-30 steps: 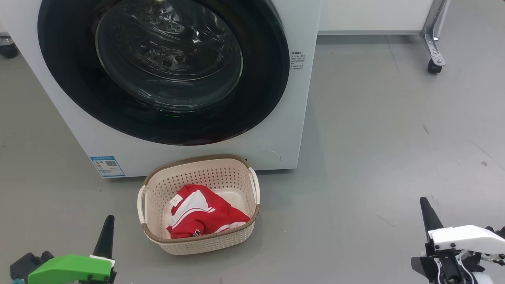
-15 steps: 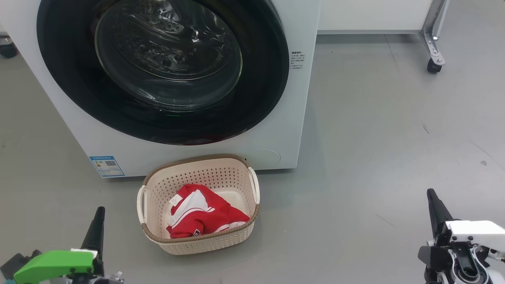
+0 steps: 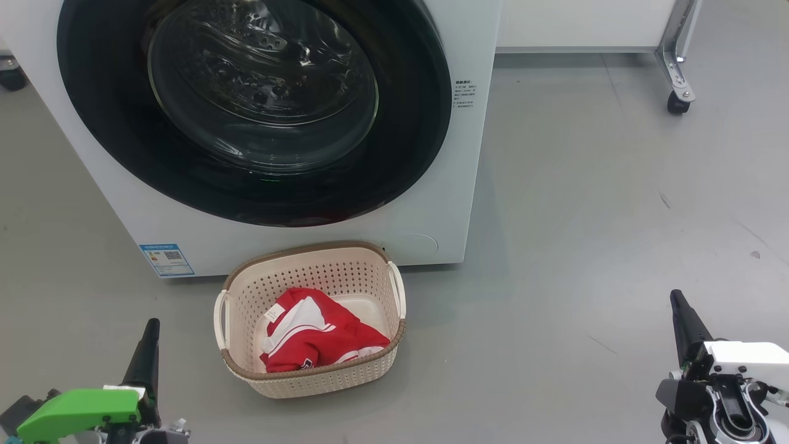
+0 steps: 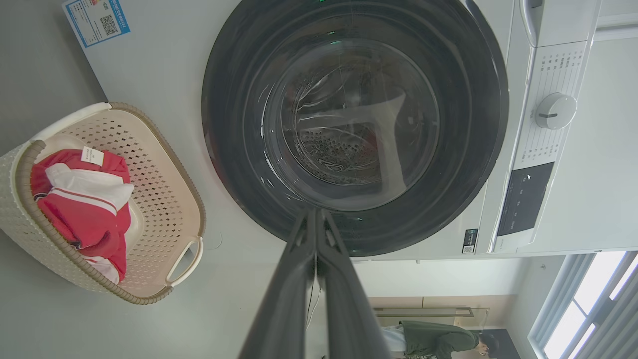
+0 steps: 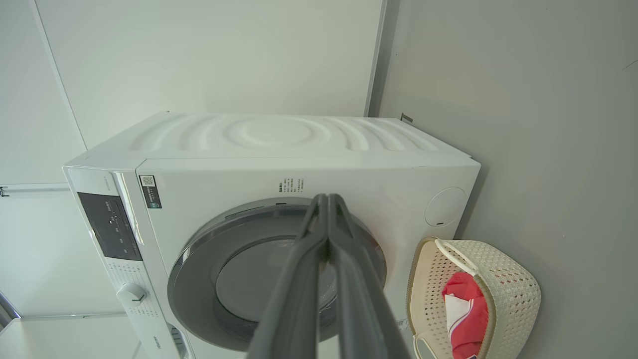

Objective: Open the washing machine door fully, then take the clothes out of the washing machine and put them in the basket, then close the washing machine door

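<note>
Sitting shut against the white washing machine [image 3: 444, 209], the washing machine door [image 3: 407, 123] is showing the steel drum through its bulging glass bowl [image 3: 262, 86]. The basket [image 3: 308, 246] is standing on the grey floor [image 3: 585, 216] just in front of the machine, below the door and to the right of the blue sticker [image 3: 166, 259]. The clothes [image 3: 320, 339] are lying inside it, bunched toward its near side, with a small white label facing up. The left gripper [image 3: 148, 345] is hovering low to the left of the basket, apart from it, its fingers [image 4: 299, 279] pressing together on nothing. The right gripper [image 3: 681, 314] is hovering well to the right of the basket, its fingers [image 5: 299, 289] likewise closed and gripping nothing.
</note>
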